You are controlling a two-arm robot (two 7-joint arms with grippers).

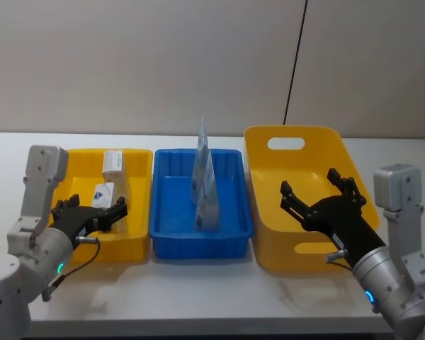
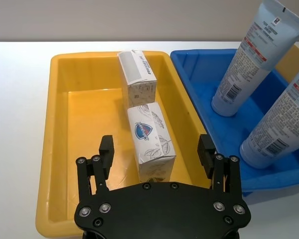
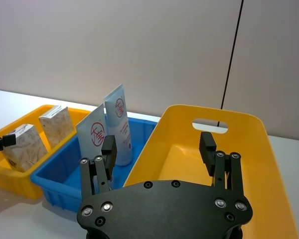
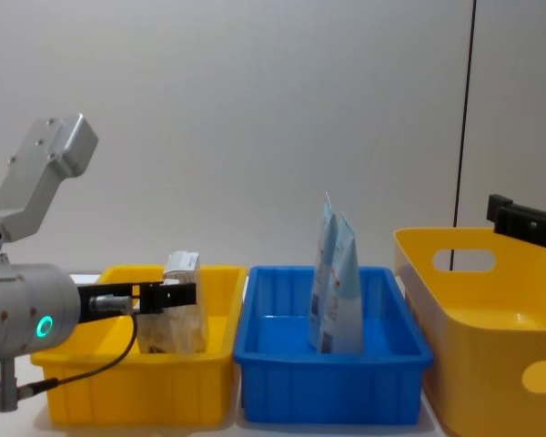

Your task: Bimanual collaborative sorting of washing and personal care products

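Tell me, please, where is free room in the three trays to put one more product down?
The large yellow bin is bare inside, below the open right hand. The blue tray has free floor between its left wall and the two pouches. The small yellow tray is crowded: two cartons and the left hand above.

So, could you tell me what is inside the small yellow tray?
Two cartons: the nearer carton and the farther carton behind it, in the small yellow tray. The open left gripper is poised at the nearer one. Anything beneath them is covered.
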